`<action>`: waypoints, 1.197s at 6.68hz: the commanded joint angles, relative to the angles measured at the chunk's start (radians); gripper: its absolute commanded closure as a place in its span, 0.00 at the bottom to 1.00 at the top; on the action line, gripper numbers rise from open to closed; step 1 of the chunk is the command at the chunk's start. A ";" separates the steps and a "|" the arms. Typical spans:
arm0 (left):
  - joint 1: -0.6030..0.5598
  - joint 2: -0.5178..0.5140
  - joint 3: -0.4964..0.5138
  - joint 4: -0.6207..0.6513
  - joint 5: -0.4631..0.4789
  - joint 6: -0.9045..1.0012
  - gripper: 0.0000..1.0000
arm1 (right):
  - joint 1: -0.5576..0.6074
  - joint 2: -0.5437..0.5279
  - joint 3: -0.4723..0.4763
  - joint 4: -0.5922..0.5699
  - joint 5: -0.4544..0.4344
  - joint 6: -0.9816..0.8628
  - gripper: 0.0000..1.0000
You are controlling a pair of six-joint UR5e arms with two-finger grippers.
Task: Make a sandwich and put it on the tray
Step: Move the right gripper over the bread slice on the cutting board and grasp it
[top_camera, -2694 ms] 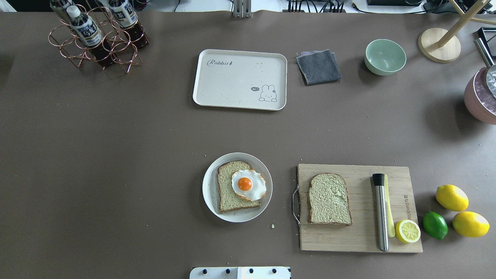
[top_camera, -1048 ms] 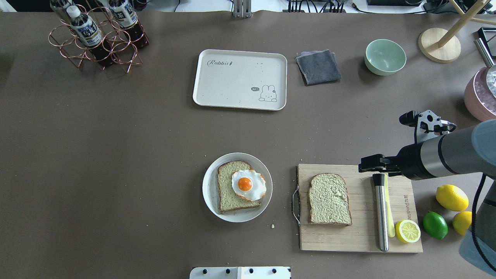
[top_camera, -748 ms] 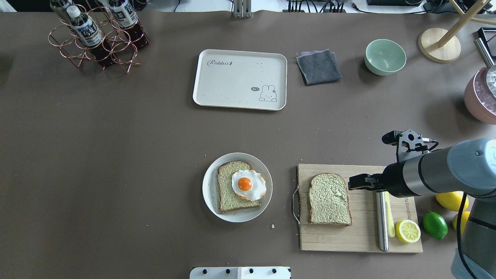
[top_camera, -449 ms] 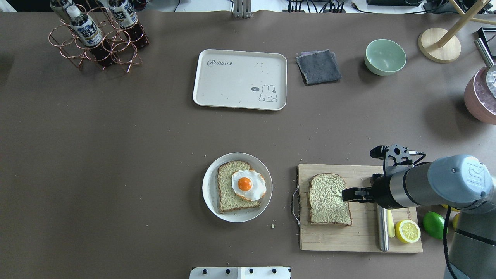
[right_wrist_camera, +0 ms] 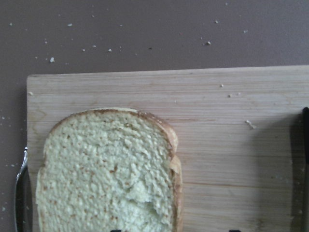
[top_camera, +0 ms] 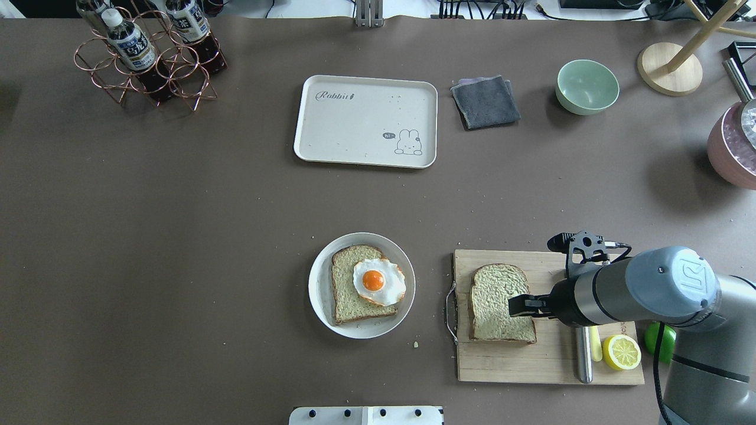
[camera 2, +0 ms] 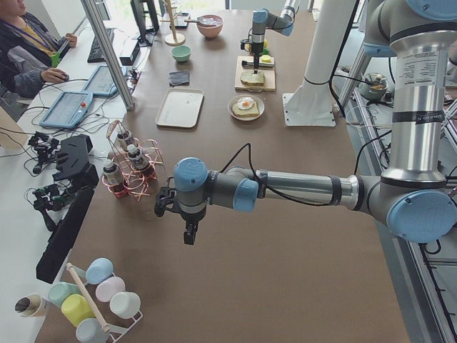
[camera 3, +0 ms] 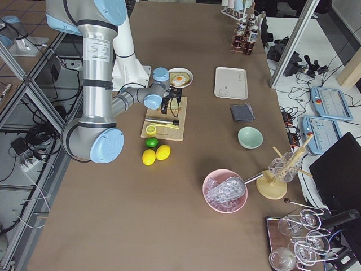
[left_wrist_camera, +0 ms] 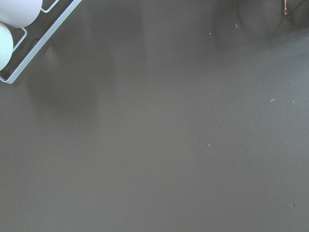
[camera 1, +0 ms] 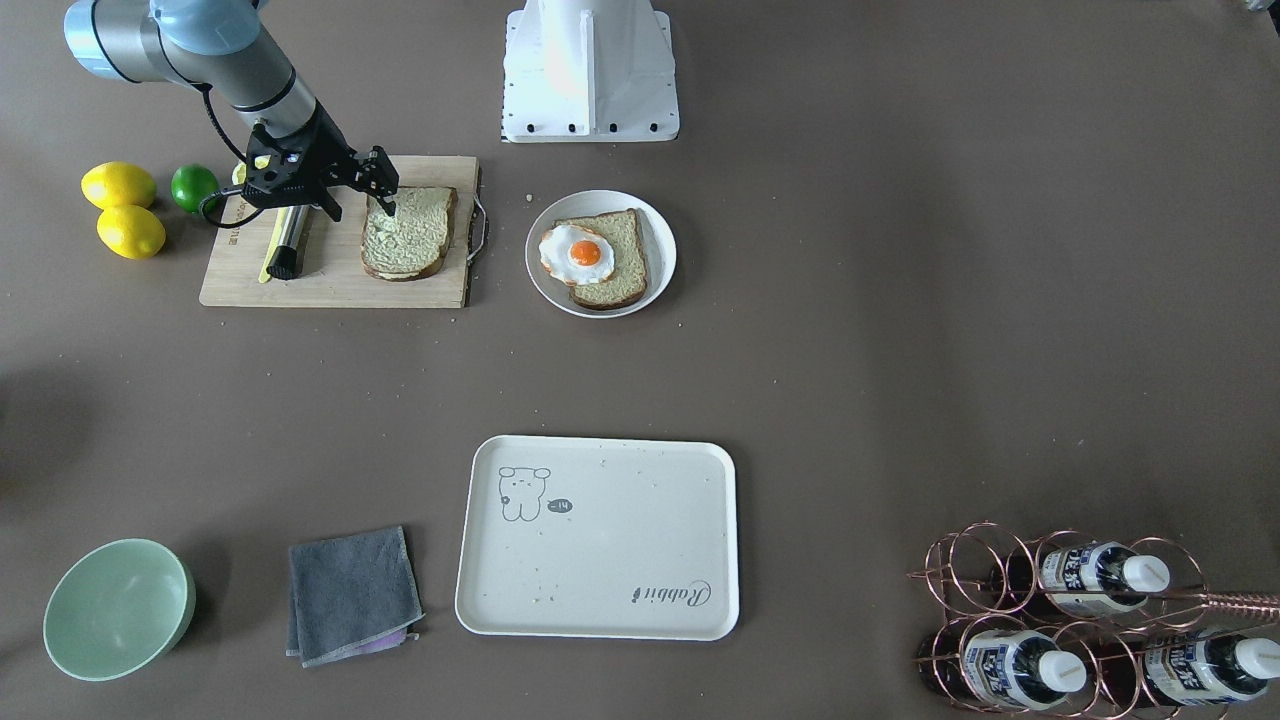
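Holds right gripper [top_camera: 514, 307], spread wide and empty, over brown-crusted greenish-tan bread slice [top_camera: 493, 298] on wooden cutting board [top_camera: 549, 363], ready for pickup.

The tray [top_camera: 354, 127] reads "Rabbit" and "hi~". Bottle labels [top_camera: 137, 51] and the cutting board's [top_camera: 549, 361] engraving are illegible.

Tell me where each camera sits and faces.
Front-facing: across the brown table, facing the robot base; right gripper over the greenish-tan bread slice.
Overhead: behind the base, looking down; shares gripper and slice.
Exterior left: table's left end; left arm nearest.
Exterior right: opposite end; right arm nearest.
Left wrist: down at the table.
Right wrist: down on slice and wooden cutting board.
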 commanded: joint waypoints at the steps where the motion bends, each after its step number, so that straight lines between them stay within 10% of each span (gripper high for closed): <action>1: 0.000 0.001 -0.003 0.000 0.000 -0.001 0.02 | -0.003 0.015 -0.007 0.000 0.006 0.003 0.45; 3: 0.000 0.001 0.000 0.000 0.000 -0.001 0.02 | -0.003 0.014 -0.004 0.000 0.009 0.003 1.00; 6: 0.000 0.002 0.005 0.000 0.000 -0.001 0.02 | 0.006 0.017 -0.002 0.000 0.013 0.001 1.00; 8: 0.000 0.002 0.004 0.000 0.000 -0.001 0.02 | 0.164 0.050 0.032 0.000 0.213 -0.008 1.00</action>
